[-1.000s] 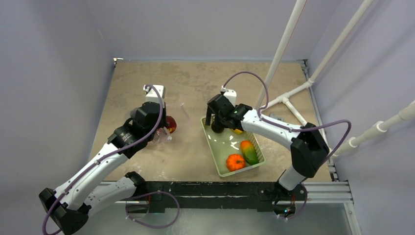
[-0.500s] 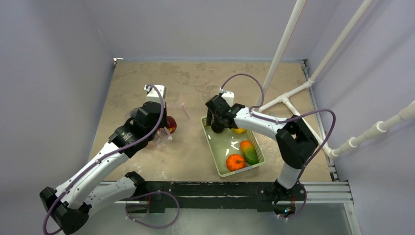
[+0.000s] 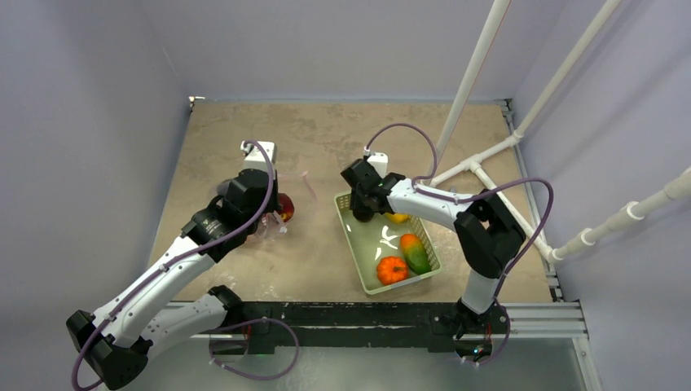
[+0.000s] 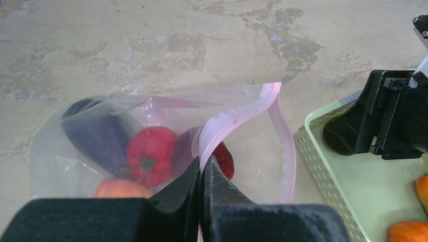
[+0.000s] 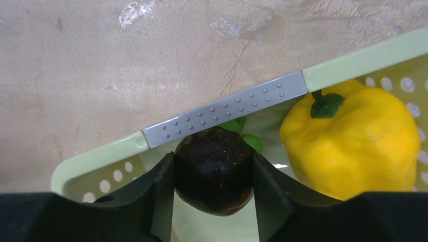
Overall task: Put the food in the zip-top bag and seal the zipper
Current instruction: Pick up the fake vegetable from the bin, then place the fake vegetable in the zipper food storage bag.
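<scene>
The clear zip-top bag (image 4: 101,126) lies on the table left of the basket, its pink zipper (image 4: 237,113) standing open. Inside it are a purple eggplant (image 4: 93,131), a red tomato (image 4: 150,151), a peach (image 4: 121,189) and another red piece (image 4: 224,159). My left gripper (image 4: 204,166) is shut on the zipper edge. It also shows in the top view (image 3: 273,216). My right gripper (image 5: 213,166) is shut on a dark purple round fruit (image 5: 212,151) in the basket's far corner. A yellow pepper (image 5: 353,141) lies beside it.
The pale green basket (image 3: 363,244) stands right of the bag and also holds an orange pumpkin (image 3: 392,270) and a green-orange piece (image 3: 415,252). Its grey-handled rim (image 5: 227,108) is just beyond my right fingers. White pipes (image 3: 477,167) stand at the back right.
My right arm's elbow has swung left toward the basket while its gripper has stayed in the basket's far corner. The left arm and the bag have not moved.
</scene>
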